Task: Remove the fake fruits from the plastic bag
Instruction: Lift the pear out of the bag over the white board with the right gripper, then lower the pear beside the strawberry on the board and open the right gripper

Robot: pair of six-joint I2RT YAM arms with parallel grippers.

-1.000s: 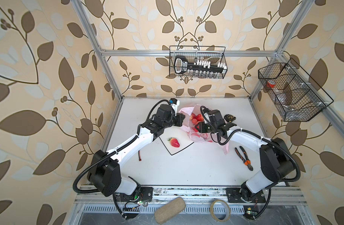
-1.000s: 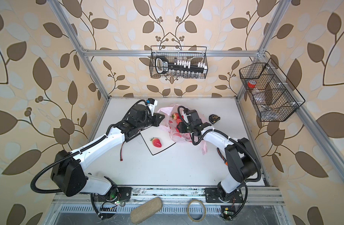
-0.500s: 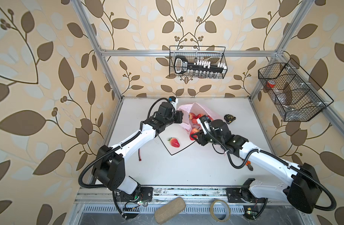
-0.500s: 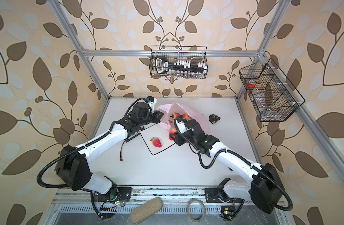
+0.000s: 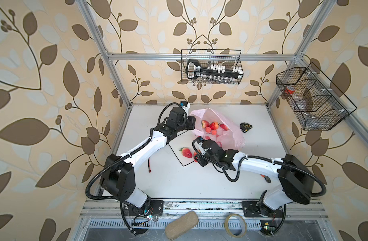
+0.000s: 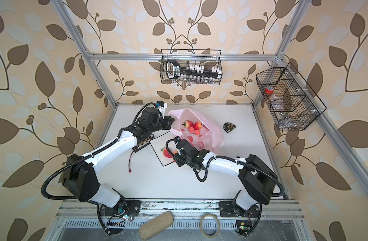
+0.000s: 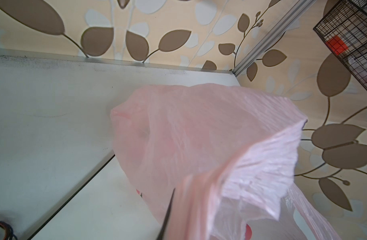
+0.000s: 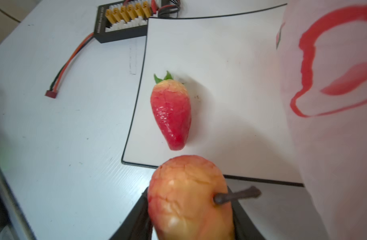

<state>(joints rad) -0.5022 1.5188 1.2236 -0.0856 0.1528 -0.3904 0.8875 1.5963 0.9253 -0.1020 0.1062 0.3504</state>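
Well, the orange-red fruit (image 8: 186,193) with its short dark stem is clamped in my right gripper (image 8: 189,220). It hangs over the near edge of the white plate (image 8: 230,93), just short of the strawberry (image 8: 171,112) lying there. My worry is that it is glossy and rounded. Letting go this close to the rim could send it rolling off onto the bench (image 5: 178,183), or bump the strawberry.

The plastic bag (image 5: 231,129) lies toward the back of the bench, beside the plate. My left gripper (image 5: 192,124) is clenched on its rim, holding the mouth up and open. That film is thin, and if the pinch slips, I judge the mouth would drop over the fruit inside. The right arm also runs just beside the bag and could snag it.

Inside the bag I count three strawberries (image 5: 214,125) and two cherries (image 5: 214,131). There is one strawberry on the plate and one fruit held. There is one bag and one plate. Further out I see one tape measure (image 5: 245,127), one charger board (image 8: 124,20), and two wire baskets (image 5: 211,66) on the walls.
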